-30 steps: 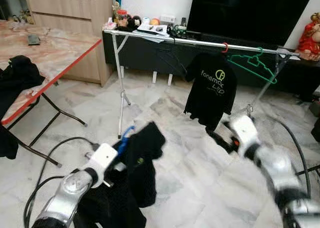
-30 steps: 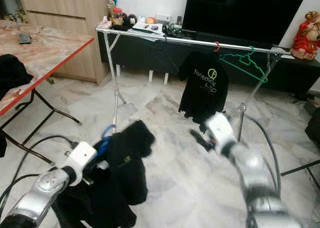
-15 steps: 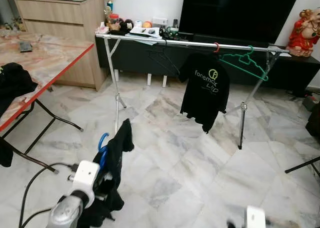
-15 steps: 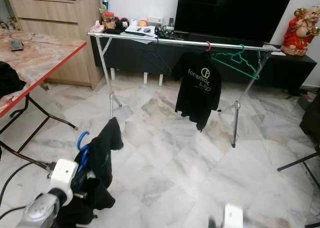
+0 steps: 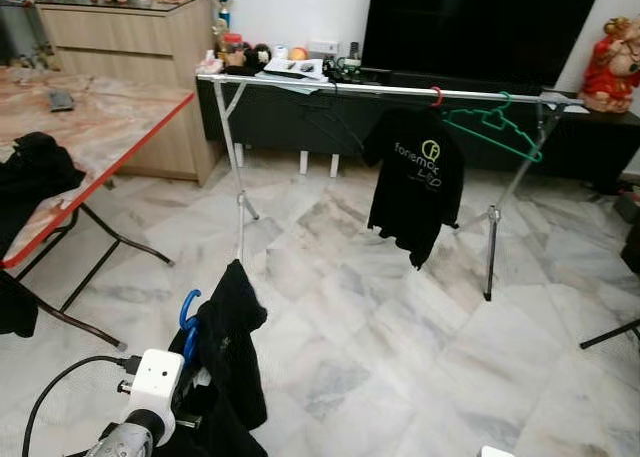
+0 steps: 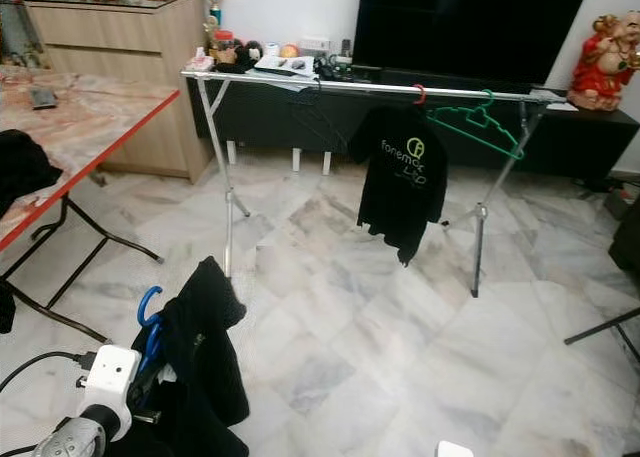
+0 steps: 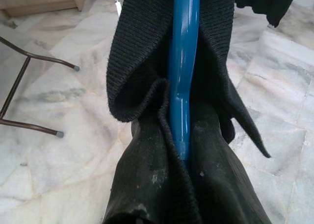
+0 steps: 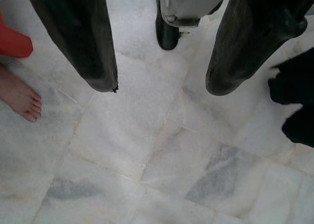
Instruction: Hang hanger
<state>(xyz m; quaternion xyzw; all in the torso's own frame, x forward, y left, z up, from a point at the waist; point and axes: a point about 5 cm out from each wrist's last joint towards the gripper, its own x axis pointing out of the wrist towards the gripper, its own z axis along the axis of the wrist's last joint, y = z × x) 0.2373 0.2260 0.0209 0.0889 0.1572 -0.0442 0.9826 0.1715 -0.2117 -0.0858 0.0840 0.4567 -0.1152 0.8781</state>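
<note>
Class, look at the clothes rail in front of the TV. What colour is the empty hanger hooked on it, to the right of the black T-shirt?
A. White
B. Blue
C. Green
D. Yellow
C. The bare hanger on the rail, beside the black T-shirt, is green; the blue hanger is the one carrying a dark garment at the left gripper.

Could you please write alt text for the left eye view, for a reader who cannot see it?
The robot's left tool holds up a blue hanger draped with a black garment over a marble floor. Ahead stands a metal clothes rail carrying a black printed T-shirt and an empty green hanger, with a red-edged folding table at left.
</note>
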